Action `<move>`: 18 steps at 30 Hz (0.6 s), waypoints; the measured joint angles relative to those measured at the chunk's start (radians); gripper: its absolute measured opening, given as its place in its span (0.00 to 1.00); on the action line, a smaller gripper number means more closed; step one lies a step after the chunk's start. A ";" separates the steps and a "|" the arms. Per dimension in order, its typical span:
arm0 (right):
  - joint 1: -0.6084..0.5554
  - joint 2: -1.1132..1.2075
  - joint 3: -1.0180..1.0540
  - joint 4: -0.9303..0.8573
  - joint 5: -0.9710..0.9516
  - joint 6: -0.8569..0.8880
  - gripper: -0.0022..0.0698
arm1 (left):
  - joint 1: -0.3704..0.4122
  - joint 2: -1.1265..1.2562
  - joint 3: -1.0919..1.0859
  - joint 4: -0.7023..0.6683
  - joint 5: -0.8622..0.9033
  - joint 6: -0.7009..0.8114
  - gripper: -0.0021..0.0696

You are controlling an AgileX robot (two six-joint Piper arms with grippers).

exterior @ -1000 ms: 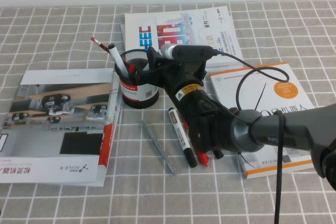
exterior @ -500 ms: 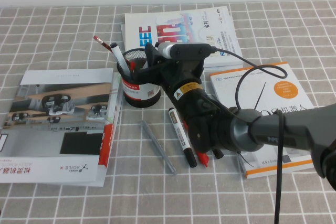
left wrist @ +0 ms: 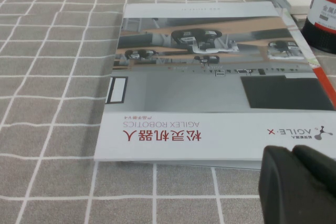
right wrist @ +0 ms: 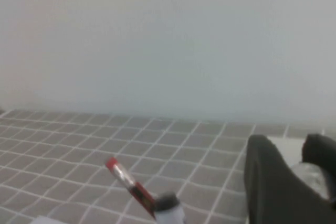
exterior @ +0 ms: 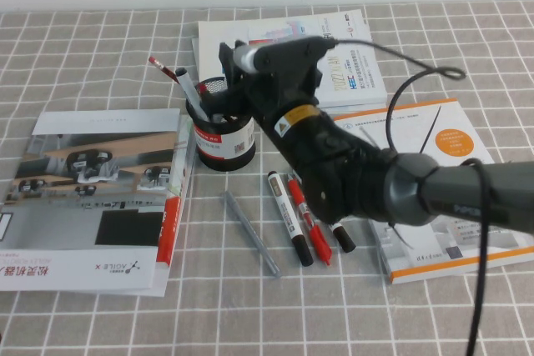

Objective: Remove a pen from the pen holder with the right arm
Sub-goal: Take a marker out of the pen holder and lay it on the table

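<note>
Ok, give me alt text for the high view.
The right gripper is at the mouth of a pen holder on a checked cloth; two pens lean out. Books and loose markers lie around. The left gripper, outside this view, is by the booklet.
</note>
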 joint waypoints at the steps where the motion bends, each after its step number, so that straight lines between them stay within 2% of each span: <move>1: 0.000 -0.013 0.000 -0.004 0.007 -0.006 0.15 | 0.000 0.000 0.000 0.000 0.000 0.000 0.02; 13: 0.000 -0.183 0.000 -0.033 0.117 -0.219 0.15 | 0.000 0.000 0.000 0.000 0.000 0.000 0.02; 18: 0.000 -0.285 0.000 -0.033 0.274 -0.278 0.15 | 0.000 0.000 0.000 0.000 0.000 0.000 0.02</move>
